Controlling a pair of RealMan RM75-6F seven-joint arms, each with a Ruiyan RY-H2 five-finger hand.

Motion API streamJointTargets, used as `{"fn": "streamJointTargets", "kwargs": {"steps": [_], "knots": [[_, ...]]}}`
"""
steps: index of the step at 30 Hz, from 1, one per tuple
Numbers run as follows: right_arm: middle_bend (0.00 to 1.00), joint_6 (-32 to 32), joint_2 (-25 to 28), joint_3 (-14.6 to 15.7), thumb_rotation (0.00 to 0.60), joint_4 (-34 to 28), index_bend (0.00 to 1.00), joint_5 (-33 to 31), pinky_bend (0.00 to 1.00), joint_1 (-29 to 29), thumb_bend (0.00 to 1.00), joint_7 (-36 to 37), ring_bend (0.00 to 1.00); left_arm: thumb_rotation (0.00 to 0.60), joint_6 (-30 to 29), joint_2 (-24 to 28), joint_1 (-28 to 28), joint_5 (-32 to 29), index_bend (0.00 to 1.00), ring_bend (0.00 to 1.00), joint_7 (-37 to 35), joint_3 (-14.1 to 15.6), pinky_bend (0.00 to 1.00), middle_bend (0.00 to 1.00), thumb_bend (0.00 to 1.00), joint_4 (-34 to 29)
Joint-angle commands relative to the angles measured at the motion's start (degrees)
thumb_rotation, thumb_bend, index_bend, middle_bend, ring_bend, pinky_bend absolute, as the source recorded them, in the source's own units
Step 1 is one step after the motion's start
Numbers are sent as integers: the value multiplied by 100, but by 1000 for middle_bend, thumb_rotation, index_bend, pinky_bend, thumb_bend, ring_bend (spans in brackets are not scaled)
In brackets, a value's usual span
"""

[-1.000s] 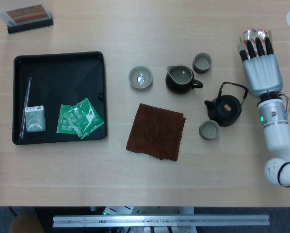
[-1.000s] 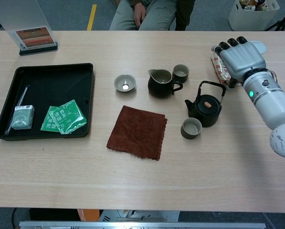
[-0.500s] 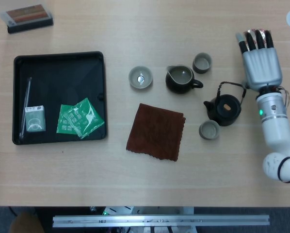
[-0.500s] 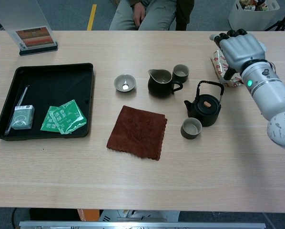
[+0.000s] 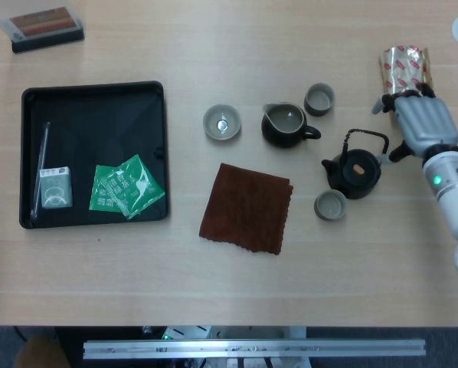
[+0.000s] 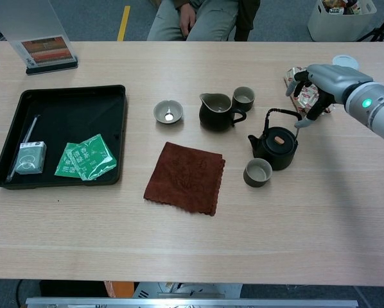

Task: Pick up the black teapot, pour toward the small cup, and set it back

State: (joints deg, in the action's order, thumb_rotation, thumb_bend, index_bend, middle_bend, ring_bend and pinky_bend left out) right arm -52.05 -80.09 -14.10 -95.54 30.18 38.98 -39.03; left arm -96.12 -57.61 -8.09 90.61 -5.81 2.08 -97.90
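Approach stage — the black teapot stands ungrasped on the table, the small cup touching it, while the right robot hand hovers beside its handle, fingers curled but empty — lifting, pouring and returning remain.

A black tray at left holds green packets and a small box — right of it, a brown cloth, a pitcher and a dish.

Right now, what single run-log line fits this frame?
stage: reach | right robot hand: open, above and right of black teapot handle, not gripping | teapot: upright on table | small cup: beside teapot | left robot hand: not in view
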Motion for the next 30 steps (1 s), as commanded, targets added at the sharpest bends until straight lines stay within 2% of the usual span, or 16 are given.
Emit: {"fn": "streamJointTargets", "kwargs": {"steps": [1,12,24,30], "knots": [[348,228,-30,86,600,161,335,-111,67,106,0,227,204,600,-9,8,-10,-8,21,0,-1,0,0,0,218,-5],[366,450,-196,255,600,366,358,-277,67,408,0,685,223,600,-52,19,-34,-45,21,0,72,-33,0,0,218,-11],[431,466,-139,494,600,269,448,-580,67,711,0,806,315,600,-125,24,-90,-57,21,0,53,-41,0,0,218,0],[440,430,-113,639,600,270,460,-704,67,813,0,830,327,600,-126,14,-97,-57,21,0,79,-43,0,0,218,3]]}}
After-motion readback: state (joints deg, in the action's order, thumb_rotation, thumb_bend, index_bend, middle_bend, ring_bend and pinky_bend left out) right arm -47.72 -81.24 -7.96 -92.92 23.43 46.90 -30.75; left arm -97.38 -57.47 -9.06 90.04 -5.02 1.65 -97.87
